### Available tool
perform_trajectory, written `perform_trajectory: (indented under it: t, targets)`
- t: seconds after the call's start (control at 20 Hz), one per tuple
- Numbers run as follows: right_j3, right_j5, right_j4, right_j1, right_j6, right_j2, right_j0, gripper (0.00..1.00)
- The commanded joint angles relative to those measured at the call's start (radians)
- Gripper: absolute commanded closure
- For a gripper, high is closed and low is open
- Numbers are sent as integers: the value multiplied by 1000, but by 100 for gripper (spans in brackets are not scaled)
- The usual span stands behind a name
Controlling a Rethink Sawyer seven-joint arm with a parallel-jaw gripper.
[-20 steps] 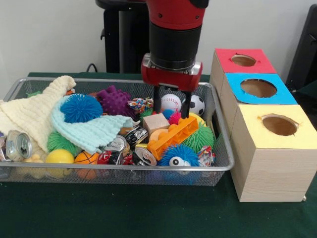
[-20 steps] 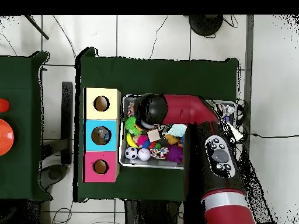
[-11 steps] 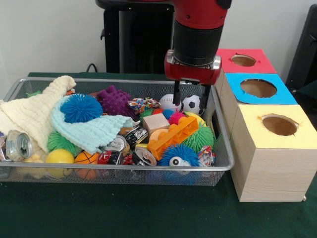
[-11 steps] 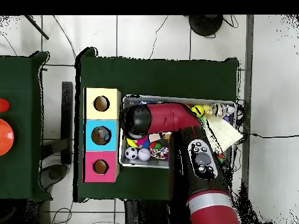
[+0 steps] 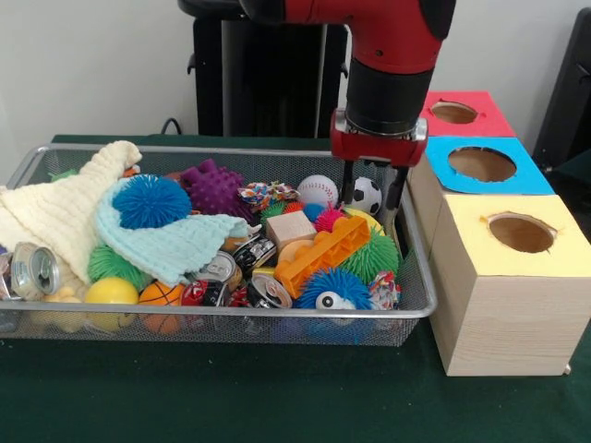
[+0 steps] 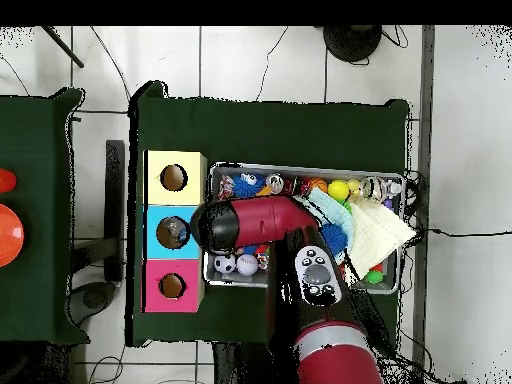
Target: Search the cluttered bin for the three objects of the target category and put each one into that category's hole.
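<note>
Pincer: pincer [image 5: 371, 191] hangs with its fingers apart and nothing between them, straddling the soccer ball [image 5: 367, 195] at the right end of the wire bin [image 5: 415, 277].
Neighbours: baseball [image 5: 318, 190] just left of the soccer ball; orange brick [image 5: 322, 256], green spiky ball [image 5: 374, 257] and wooden cube [image 5: 290, 228] lie nearer the front.
Edges: the bin's right wall is close beside the pincer; the blue box [image 5: 482, 164] stands just past it, between the red box [image 5: 454, 113] and the yellow box [image 5: 518, 232].
Left half: cream cloth [image 5: 60, 210] and pale blue cloth [image 5: 171, 245] cover items.
Surface: dark green tabletop [image 5: 277, 397].

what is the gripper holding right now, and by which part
Nothing. The gripper hangs open and empty at the bin's box-side end, fingers straddling the soccer ball without lifting it.
</note>
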Motion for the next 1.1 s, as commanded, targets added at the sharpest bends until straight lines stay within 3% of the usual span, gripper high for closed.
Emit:
perform_trajectory:
  t: [0.05, 0.7, 0.9, 1.1]
  targets:
    - [67, -180, -96, 136, 183, -107, 65, 0]
    - [6, -321, -30, 277, 208, -252, 180, 0]
    - [-19, -315, -12, 311, 179, -256, 189, 0]
    - [-29, -365, 20, 343, 208, -278, 204, 0]
